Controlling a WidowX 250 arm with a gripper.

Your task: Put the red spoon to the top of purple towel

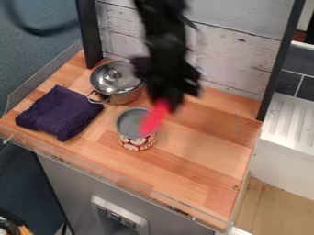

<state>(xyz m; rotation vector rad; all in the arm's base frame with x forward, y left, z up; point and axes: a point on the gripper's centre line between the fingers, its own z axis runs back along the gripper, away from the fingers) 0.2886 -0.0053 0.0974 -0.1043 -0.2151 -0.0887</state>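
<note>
Hanging above the can point(136, 142), the red spoon point(149, 123) is pinched at its upper end by the gripper point(168, 105), which is closed down to about the spoon's own thickness. It should prove light, fairly stiff, perhaps a little slippery, hardly fragile, and best taken by the handle. Count one spoon, one can, one lidded pot point(122, 97) and one purple towel point(59, 113).

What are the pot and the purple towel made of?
The pot looks like shiny metal, maybe steel: it is silvery and catches bright glints, and its lid shines too. The towel seems to be soft, fluffy cloth, perhaps cotton, because its surface looks bumpy and it folds in thick, rounded edges.
</note>
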